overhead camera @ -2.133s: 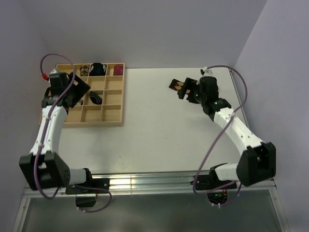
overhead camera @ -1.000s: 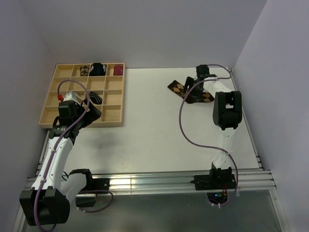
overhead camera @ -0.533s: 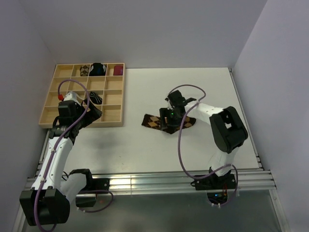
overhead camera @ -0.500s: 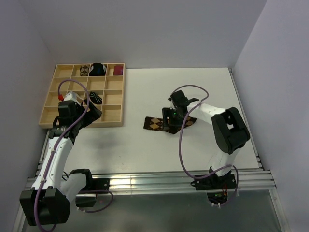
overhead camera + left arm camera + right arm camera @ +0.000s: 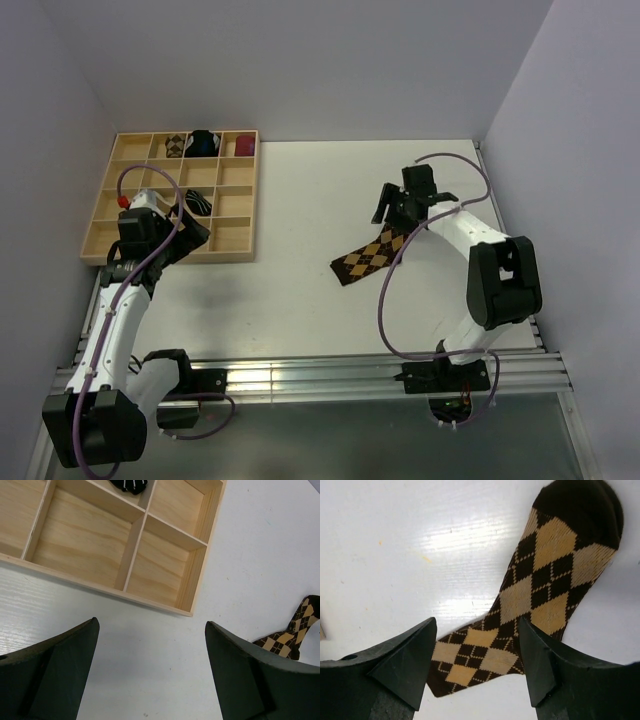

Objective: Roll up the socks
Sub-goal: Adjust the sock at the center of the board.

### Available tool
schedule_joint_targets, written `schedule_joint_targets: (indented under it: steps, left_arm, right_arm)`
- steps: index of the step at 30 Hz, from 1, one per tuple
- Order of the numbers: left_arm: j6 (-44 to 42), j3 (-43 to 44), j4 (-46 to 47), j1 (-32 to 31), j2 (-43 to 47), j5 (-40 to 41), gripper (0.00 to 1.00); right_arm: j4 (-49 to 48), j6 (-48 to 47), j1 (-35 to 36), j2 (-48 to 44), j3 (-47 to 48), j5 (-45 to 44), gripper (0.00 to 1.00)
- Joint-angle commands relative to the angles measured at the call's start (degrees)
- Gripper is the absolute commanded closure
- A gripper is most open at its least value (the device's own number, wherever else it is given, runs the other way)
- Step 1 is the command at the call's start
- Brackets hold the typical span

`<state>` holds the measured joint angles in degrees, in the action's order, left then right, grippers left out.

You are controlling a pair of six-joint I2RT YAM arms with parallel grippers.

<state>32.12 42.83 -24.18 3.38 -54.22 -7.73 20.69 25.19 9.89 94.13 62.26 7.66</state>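
A brown-and-tan argyle sock (image 5: 371,256) lies flat and stretched out on the white table, right of centre. My right gripper (image 5: 401,214) hovers open over its upper right end. In the right wrist view the argyle sock (image 5: 540,590) shows between and beyond the open right gripper (image 5: 476,626), nothing pinched. A short black sock with thin white stripes (image 5: 197,203) sits in a middle cell of the wooden tray (image 5: 253,205). My left gripper (image 5: 189,233) stands open at the tray's near edge. The left gripper (image 5: 151,626) is empty; the black sock (image 5: 129,485) and argyle sock (image 5: 291,636) show there.
The tray's back row holds a small argyle bundle (image 5: 176,145), a black-and-blue bundle (image 5: 204,142) and a maroon bundle (image 5: 245,146). Its other cells (image 5: 85,535) are bare wood. Grey walls close in behind and on both sides; a metal rail (image 5: 300,380) runs along the near edge.
The right arm dragged the argyle sock from the back right to the table's middle, let it lie stretched out, and pulled back to its upper right end. The left arm moved lower, to the tray's near edge.
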Motion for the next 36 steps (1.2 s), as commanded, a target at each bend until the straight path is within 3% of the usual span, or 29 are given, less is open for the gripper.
schedule_joint_targets:
  steps: [1,13,22,27,32,36]
  left_arm:
    - [-0.83,0.15,2.74,0.58,0.52,-1.15,0.08]
    - [-0.74,-0.11,2.56,1.02,0.78,-0.89,0.08]
    - [-0.57,-0.03,2.56,1.28,0.95,-0.45,0.08]
    - [-0.30,-0.11,2.74,1.46,0.69,-0.89,0.08]
    - [0.05,-0.11,2.56,1.89,0.78,-0.19,0.07]
    - [0.14,-0.20,2.65,2.33,0.87,-0.45,0.07]
  right_arm:
    - [-3.73,3.11,-0.04,-1.85,-0.56,-5.28,0.27]
    - [-0.04,3.46,-0.66,13.52,8.93,-3.80,0.27]
    - [1.64,-5.85,4.87,21.97,20.18,2.80,0.25]
    - [-2.84,-9.36,9.52,14.88,16.94,-1.92,0.25]
    - [-6.63,-15.95,17.42,0.90,9.30,-11.08,0.25]
    - [-5.31,-13.60,21.56,-4.91,2.71,-13.90,0.30]
